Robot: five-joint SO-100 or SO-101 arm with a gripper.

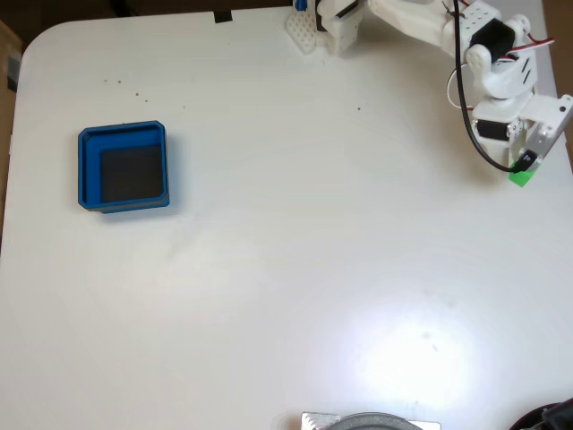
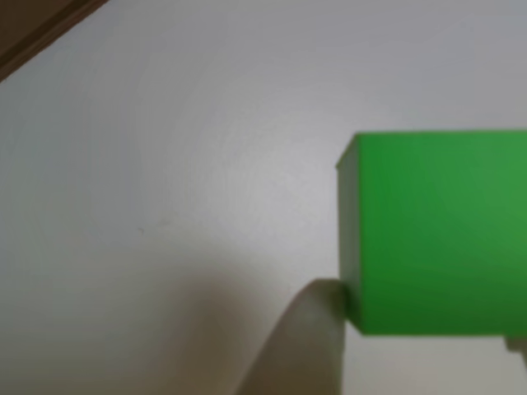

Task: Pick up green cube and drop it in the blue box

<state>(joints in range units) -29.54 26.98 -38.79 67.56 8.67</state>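
The white arm [image 1: 430, 27] reaches from the surface's top edge toward its right edge. Its pincer [image 1: 524, 166] points down, a fingertip [image 2: 309, 329] touching the green cube [image 2: 436, 234].

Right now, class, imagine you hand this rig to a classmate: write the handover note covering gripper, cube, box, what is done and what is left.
Gripper: at the table's right edge in the fixed view, closed on the green cube.
Close view: a fingertip touches the cube's lower left corner.
Blue box: far left, holding nothing.
Done: approach to the cube, grasp, lift.
Left: carry across, drop in the box.
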